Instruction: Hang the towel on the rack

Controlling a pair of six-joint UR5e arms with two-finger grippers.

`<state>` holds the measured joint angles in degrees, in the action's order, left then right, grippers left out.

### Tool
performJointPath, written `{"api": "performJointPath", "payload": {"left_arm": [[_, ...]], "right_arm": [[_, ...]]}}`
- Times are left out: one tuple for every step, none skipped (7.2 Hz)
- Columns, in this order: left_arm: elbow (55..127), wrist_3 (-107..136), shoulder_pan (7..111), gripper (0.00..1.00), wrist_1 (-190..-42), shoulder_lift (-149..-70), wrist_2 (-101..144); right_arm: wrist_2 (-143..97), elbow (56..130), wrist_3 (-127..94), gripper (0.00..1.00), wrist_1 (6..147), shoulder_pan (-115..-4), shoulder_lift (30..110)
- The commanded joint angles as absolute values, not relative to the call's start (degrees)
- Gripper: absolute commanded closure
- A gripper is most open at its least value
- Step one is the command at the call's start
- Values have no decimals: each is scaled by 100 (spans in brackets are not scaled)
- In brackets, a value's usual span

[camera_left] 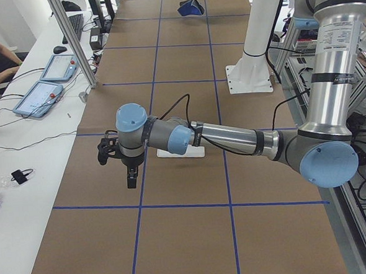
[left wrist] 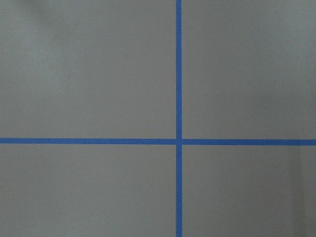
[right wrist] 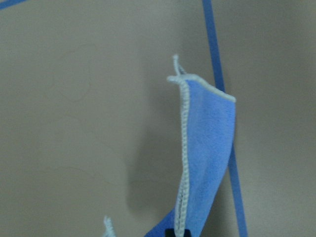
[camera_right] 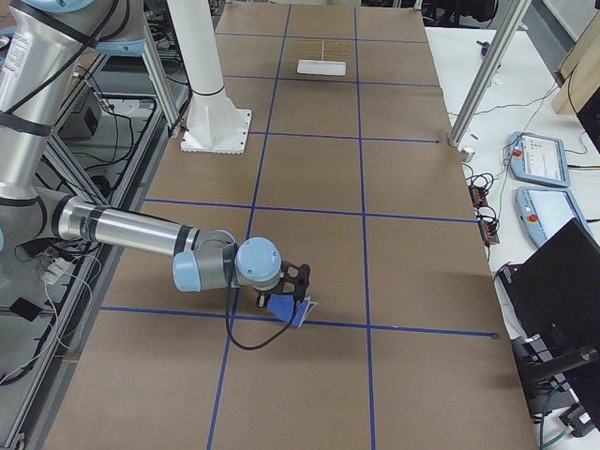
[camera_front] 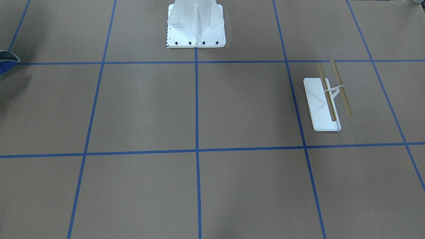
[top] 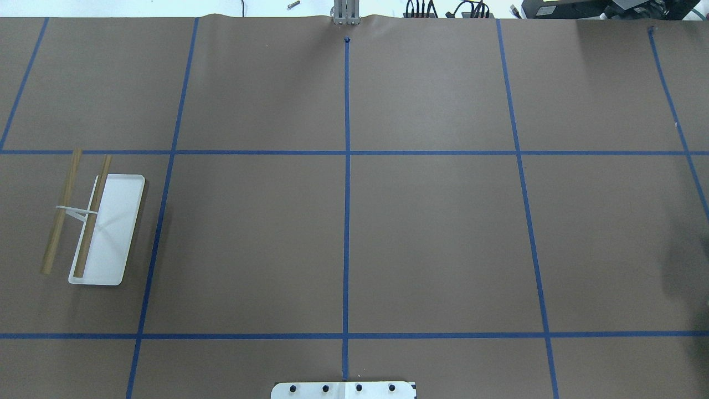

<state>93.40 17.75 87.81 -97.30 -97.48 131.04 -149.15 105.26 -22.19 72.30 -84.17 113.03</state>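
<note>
Towel (right wrist: 207, 148) hangs pinched in right gripper (camera_right: 284, 302), lifted off table (top: 432, 238). Rack (top: 119, 233) well apart, its 2 rods (top: 54, 244) bare. Left gripper (camera_left: 131, 177): empty, cannot tell if open or closed. Carry and drape are left.

Blue towel (right wrist: 207, 158) hangs limp, well apart from the upright rack (top: 117, 221).

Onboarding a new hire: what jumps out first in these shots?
The blue towel dangles clear of the table from the right pincer, at the robot's right end. The rack stands bare at the opposite, left end, with the left arm stretched out above the table close by.
</note>
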Motion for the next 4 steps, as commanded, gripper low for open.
{"api": "performJointPath", "payload": {"left_arm": [[8879,2500,8396,2,-9738,-10482,13104],[8842,3097,8028,2,-9747,-10799,13104],[8833,3807,7676,3,-9747,-11115,13096],[8885,4589,7273,3,-9738,-11397,13104]], "right_arm": [[-15264,11248,-3692,100,7742,-8438,10560],[-15414,11259,-4527,100,7734,-8429,10042],[-15529,11224,-5257,100,7734,-8420,9515],[-15600,11180,-5908,100,7743,-8385,9057]]}}
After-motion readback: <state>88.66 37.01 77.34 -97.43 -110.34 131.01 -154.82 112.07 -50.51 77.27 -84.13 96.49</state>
